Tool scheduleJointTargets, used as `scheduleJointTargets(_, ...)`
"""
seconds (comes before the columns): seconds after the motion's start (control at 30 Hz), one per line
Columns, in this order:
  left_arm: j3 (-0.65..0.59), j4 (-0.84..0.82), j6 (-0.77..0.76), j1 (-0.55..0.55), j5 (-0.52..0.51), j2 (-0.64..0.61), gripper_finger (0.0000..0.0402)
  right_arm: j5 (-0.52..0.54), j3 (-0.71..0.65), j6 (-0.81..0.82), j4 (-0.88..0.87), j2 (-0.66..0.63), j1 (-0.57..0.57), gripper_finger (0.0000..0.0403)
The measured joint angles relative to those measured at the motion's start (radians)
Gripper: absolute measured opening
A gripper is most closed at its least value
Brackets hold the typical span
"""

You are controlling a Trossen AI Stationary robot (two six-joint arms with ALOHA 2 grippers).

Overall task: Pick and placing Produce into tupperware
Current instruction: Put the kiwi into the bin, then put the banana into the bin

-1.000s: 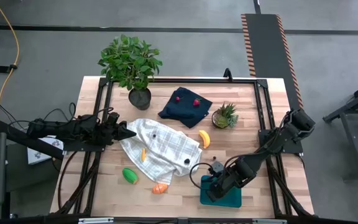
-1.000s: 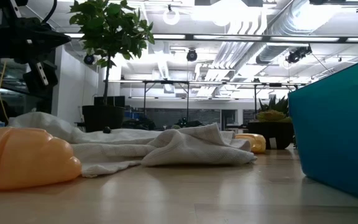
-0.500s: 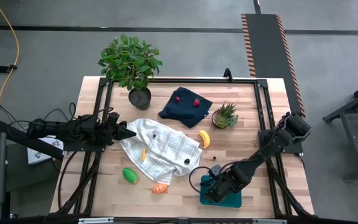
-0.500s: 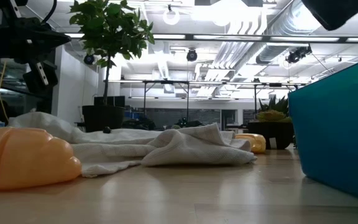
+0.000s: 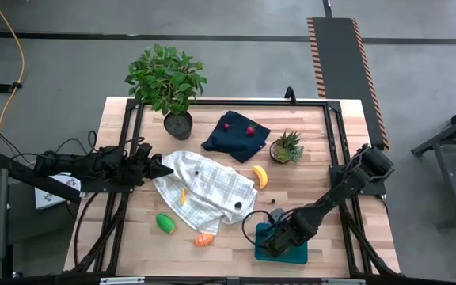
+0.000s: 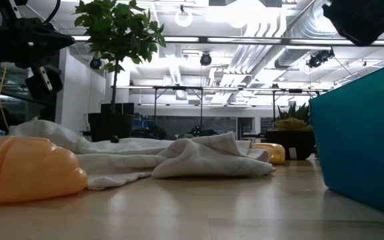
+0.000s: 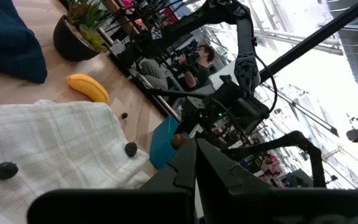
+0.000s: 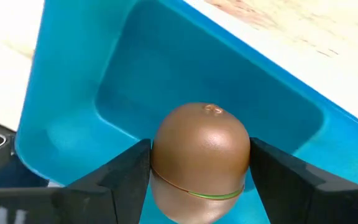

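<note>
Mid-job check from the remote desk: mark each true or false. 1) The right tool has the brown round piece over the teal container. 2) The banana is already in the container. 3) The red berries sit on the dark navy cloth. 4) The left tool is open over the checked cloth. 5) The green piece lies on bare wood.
1) True: the right tool grips the brown round piece above the teal container.
2) False: the banana lies on the table beside the checked cloth.
3) True: the red berries rest on the dark navy cloth.
4) False: the left tool is shut, at the cloth's edge.
5) True: the green piece lies on bare wood.
</note>
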Motion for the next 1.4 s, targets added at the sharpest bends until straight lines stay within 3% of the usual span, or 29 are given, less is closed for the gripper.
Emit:
scheduleJointTargets(0.7,0.000,0.005,0.000,0.000,0.025,0.000,0.0001,-0.001,-0.001,0.135,0.021,0.054,0.004,0.0240)
scheduleJointTargets(0.97,0.000,0.005,0.000,0.000,0.025,0.000,0.0001,-0.001,-0.001,0.115,0.051,0.054,0.004,0.0242)
scheduleJointTargets(1.4,0.000,0.005,0.000,0.000,0.025,0.000,0.0001,-0.002,-0.001,0.116,0.060,0.054,0.004,0.0281)
